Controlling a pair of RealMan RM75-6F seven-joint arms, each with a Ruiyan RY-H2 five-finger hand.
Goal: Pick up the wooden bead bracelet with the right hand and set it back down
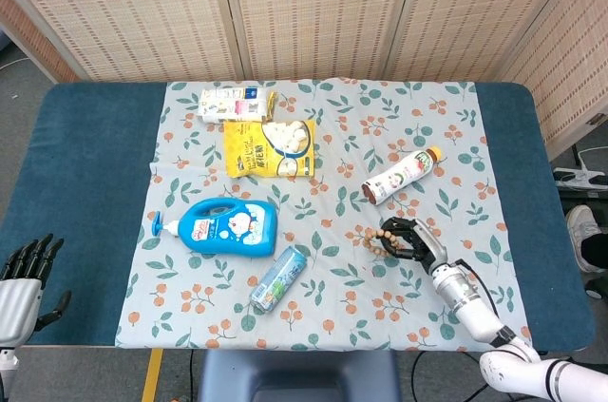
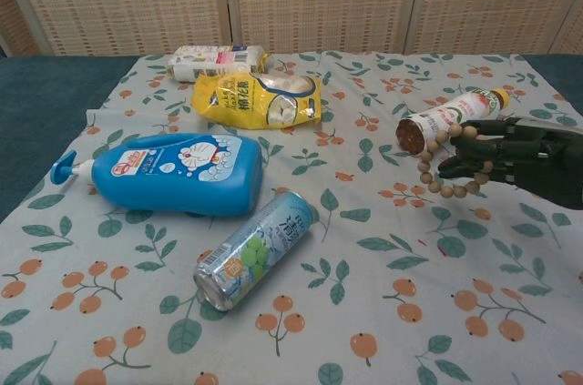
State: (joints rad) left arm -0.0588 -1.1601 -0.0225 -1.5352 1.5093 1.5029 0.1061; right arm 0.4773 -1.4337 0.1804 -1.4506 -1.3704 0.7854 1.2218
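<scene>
The wooden bead bracelet hangs as a loop from the dark fingers of my right hand, which holds it a little above the floral cloth, just below the drink bottle. The hand lies on its side with its fingers curled through the loop. My left hand hovers above the table's near left corner, fingers apart, holding nothing; the chest view does not show it.
A drink bottle lies just beyond the bracelet. A can, a blue detergent bottle, a yellow snack bag and a white carton lie to the left on the floral cloth.
</scene>
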